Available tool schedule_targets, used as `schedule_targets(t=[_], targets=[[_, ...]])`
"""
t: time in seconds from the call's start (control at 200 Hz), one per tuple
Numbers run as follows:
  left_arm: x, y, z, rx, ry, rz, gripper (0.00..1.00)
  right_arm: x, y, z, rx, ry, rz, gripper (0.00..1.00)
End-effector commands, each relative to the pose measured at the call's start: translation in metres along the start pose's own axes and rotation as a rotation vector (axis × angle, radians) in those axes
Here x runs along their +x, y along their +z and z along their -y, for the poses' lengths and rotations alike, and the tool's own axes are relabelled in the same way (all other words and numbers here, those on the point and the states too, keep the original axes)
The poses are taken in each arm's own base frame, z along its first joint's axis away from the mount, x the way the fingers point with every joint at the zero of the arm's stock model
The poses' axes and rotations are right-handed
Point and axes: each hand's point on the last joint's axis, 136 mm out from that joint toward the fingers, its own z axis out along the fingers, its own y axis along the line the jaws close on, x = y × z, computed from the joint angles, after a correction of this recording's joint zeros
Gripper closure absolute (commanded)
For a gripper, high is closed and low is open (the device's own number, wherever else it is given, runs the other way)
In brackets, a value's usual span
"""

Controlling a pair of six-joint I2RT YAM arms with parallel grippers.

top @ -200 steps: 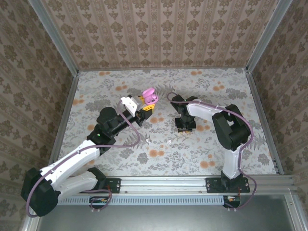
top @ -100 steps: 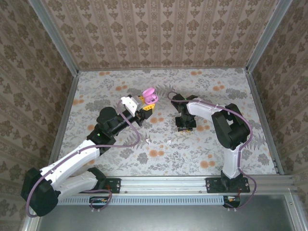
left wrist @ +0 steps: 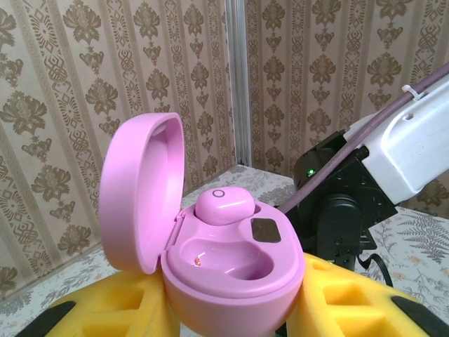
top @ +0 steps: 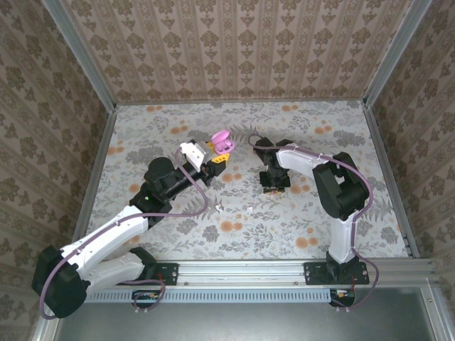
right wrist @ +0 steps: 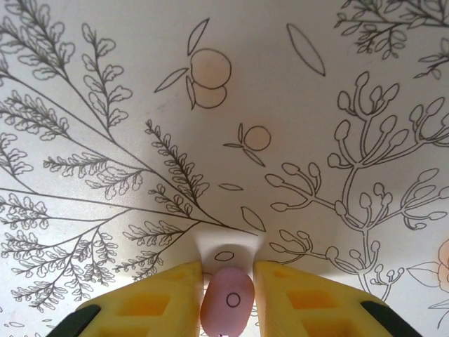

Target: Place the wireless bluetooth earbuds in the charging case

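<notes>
A pale tabletop (top: 298, 227) printed with grey leaves and orange blossoms lies inside a booth walled in brown damask wallpaper (top: 234, 50). Aluminium rails (top: 284, 268) run along the near edge and up the corners. From above, the left claw (top: 217, 159) hangs clear of the print with the glossy pink pebble-shaped plastic charging case (top: 222, 141) at its tip, lid open. Well to that claw's right, the right claw (top: 274, 183) points straight down at the tabletop. Two tiny white pieces (top: 218, 207) lie on the print between the two claws and nearer the arm bases, too small to make out further. The left wrist camera shows what the overhead cannot. There the left claw's yellow padded fingers (left wrist: 112, 309) press against both sides of the case's base, and the lid stands up on the left. A small pink plastic earbud with a ring mark (left wrist: 223, 205) sits in the well farther from the claw. The nearer well (left wrist: 224, 256) is bare, and the right arm (left wrist: 414, 151) stands beyond the case. The right wrist camera shows a second pink ring-marked earbud (right wrist: 228, 305) pinched between that claw's yellow fingers (right wrist: 302, 295), touching both. It is low over the print, and I cannot tell whether it touches the cloth.
</notes>
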Motion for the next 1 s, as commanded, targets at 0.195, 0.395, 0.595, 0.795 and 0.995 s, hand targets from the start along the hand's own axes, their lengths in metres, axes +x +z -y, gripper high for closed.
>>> schedule_targets(t=[0.195, 0.395, 0.595, 0.795, 0.995], targets=[[-0.026, 0.0, -0.001, 0.007, 0.004, 0.066, 0.63, -0.016, 0.008, 0.009, 0.026, 0.015, 0.027, 0.72], [-0.026, -0.001, -0.001, 0.007, 0.002, 0.063, 0.63, -0.011, 0.008, 0.009, 0.014, 0.017, 0.018, 0.73], [-0.026, 0.0, -0.002, 0.007, 0.001, 0.061, 0.63, -0.01, -0.001, 0.005, -0.02, 0.021, 0.036, 0.75], [-0.019, 0.006, 0.0, 0.022, -0.014, 0.041, 0.63, -0.012, -0.025, 0.0, -0.076, 0.035, 0.095, 0.76], [-0.008, 0.015, -0.002, 0.021, -0.041, 0.017, 0.63, -0.015, -0.068, -0.002, -0.14, 0.037, 0.195, 0.76]])
